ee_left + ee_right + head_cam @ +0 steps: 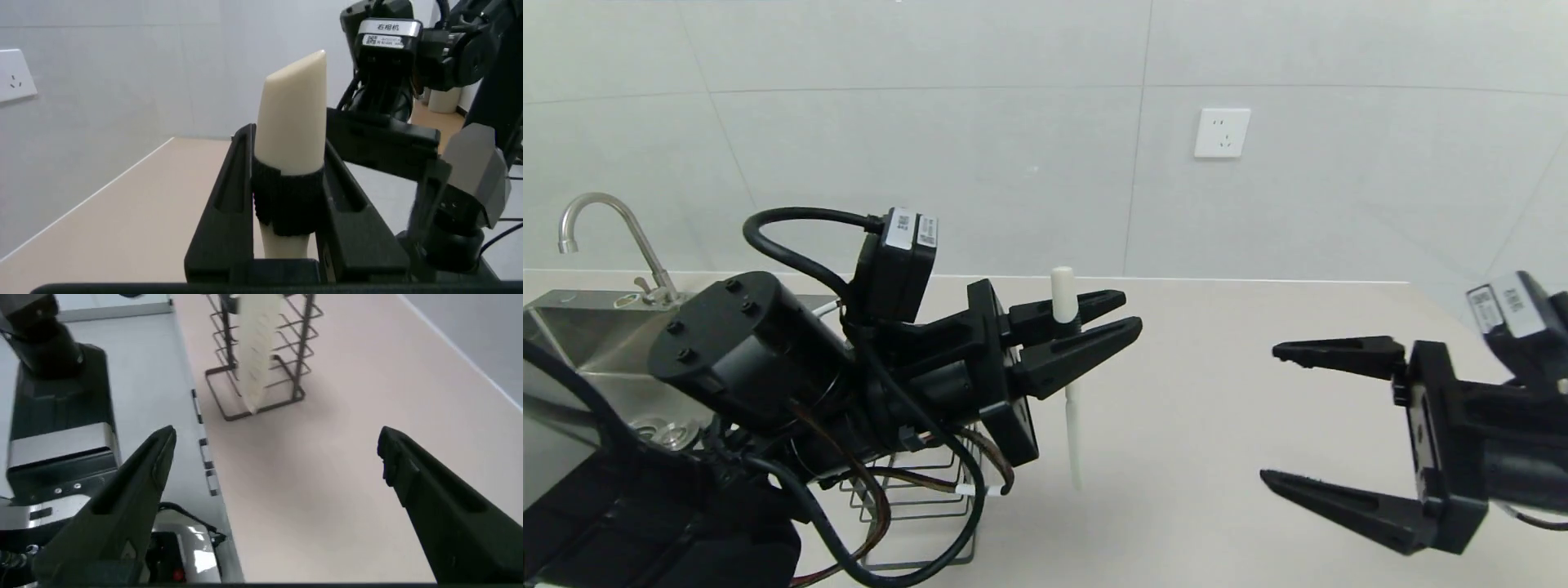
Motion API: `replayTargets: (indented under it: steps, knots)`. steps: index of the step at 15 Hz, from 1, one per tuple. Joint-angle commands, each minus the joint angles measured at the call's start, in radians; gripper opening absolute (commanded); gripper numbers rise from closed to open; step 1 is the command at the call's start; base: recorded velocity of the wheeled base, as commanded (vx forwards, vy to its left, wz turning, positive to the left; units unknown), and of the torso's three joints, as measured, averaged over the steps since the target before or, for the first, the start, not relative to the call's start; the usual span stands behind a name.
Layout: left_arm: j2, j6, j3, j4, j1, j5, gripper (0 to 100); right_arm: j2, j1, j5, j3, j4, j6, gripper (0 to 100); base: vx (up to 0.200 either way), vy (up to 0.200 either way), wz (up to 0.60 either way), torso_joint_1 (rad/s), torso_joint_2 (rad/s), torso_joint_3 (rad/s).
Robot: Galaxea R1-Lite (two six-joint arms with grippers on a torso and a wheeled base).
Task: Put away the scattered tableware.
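The task looks partway through one piece. The left gripper point(1123, 314) has its fingers point(229, 204) clamped on a slim white utensil point(1074, 425). It is held upright and lifted off the pale beige table point(1217, 327), with its blunt slanted end point(290, 106) standing up past the fingers. I cannot tell what kind of utensil it is, as the lower end is thin and blurred. It is not yet put away.

Its likely home, to my judgement, is the dark wire rack point(915, 498), which stands on the table at about 8 o'clock from the utensil's tip in the head view. The utensil hangs just beside the rack, not inside it. What is left is to carry it across, lower it between the wires and let go.

The right gripper point(1270, 415) is at 3 o'clock of the left one and well apart from it, fingers spread wide with nothing between them.

A steel sink point(572, 327) with a curved steel tap point(605, 220) lies at 9 o'clock, and a white wall socket point(1222, 132) is at 1 o'clock. The left arm lies over the rack and hides its openings, so the tip may catch a wire on the way down
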Motion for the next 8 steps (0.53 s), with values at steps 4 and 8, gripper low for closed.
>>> replayTargets:
  steps: [4,8]
  knots:
    - [-0.099,-0.001,0.063,-0.001,0.001,0.001,0,-0.165,-0.166,-0.212,0.199,-0.283,-0.006,100,0.000,0.000,0.00,0.000,0.00,0.000]
    - [-0.122,0.022,0.099,-0.001,0.029,0.000,0,-0.569,-0.248,-0.301,0.346,-0.274,-0.009,100,0.000,0.000,0.00,0.000,0.00,0.000]
